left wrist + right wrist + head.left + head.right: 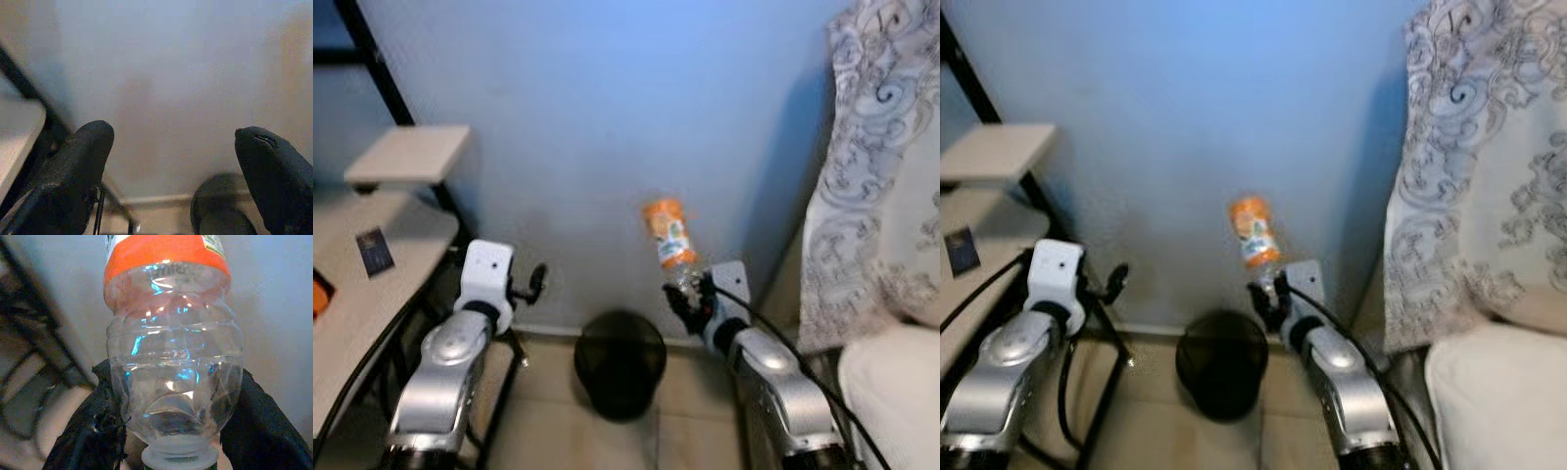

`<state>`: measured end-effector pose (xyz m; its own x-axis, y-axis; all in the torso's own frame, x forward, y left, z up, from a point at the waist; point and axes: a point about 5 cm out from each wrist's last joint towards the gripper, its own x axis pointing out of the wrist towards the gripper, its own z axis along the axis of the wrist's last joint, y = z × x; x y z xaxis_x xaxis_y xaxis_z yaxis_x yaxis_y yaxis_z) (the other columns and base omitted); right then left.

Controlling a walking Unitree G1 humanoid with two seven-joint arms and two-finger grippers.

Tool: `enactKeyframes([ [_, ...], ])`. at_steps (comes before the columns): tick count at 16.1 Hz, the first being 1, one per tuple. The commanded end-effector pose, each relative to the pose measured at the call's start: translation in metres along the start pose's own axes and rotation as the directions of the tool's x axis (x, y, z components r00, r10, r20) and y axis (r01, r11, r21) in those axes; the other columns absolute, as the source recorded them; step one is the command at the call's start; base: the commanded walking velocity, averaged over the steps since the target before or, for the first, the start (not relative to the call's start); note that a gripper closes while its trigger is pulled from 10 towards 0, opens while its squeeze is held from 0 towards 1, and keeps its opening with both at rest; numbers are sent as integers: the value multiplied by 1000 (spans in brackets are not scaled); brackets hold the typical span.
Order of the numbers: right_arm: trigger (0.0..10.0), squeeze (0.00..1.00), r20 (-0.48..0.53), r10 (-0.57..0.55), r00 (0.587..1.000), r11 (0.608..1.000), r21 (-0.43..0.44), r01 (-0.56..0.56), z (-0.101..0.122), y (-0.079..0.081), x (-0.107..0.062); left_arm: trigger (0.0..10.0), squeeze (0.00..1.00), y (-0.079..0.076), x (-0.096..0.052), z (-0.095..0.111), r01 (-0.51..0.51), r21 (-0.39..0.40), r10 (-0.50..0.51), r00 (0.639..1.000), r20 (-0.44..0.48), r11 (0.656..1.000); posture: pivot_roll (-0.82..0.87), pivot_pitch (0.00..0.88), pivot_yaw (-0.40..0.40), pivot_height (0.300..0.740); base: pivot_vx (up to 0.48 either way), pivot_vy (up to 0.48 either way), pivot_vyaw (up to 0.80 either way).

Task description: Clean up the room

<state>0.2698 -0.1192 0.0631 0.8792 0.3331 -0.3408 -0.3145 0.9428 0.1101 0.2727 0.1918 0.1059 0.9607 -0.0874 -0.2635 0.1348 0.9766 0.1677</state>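
Two grippers raised before blue wall. Right gripper clenched on neck end of empty plastic bottle, orange label, bottle tilted up and toward robot's left, clear of floor. Black bin stands on tiled floor against wall, below bottle and slightly to robot's left. Left gripper released, fingers spread wide, grasping nothing, near black leg of shelf unit. Patterned cloth hangs at robot's right.
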Motion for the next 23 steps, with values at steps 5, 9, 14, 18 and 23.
enactKeyframes([
  [5,10000,0,-5,-62,998,998,-21,62,-1,-12,-2,10000,0,-6,1,4,26,9,-26,1000,17,1000,-21,0,41,740,332,0,0],
  [9,10000,0,-34,-67,997,992,-113,63,-2,-16,-4,10000,0,-7,-1,4,61,34,-61,998,20,998,-29,0,42,740,324,0,0],
  [14,10000,0,-250,21,968,932,-347,-110,-23,-31,25,10000,0,-14,-12,-6,347,174,-339,938,-75,922,-30,0,45,740,0,0,0],
  [18,10000,0,-382,-4,924,889,-424,-171,-36,-30,40,10000,0,-16,-10,-1,499,267,-485,866,-121,824,-11,0,31,740,0,0,0],
  [23,10000,0,-440,-72,895,899,-417,-133,-42,-25,50,10000,0,-25,-19,-2,724,311,-690,686,-231,615,-6,0,26,740,0,0,0],
])
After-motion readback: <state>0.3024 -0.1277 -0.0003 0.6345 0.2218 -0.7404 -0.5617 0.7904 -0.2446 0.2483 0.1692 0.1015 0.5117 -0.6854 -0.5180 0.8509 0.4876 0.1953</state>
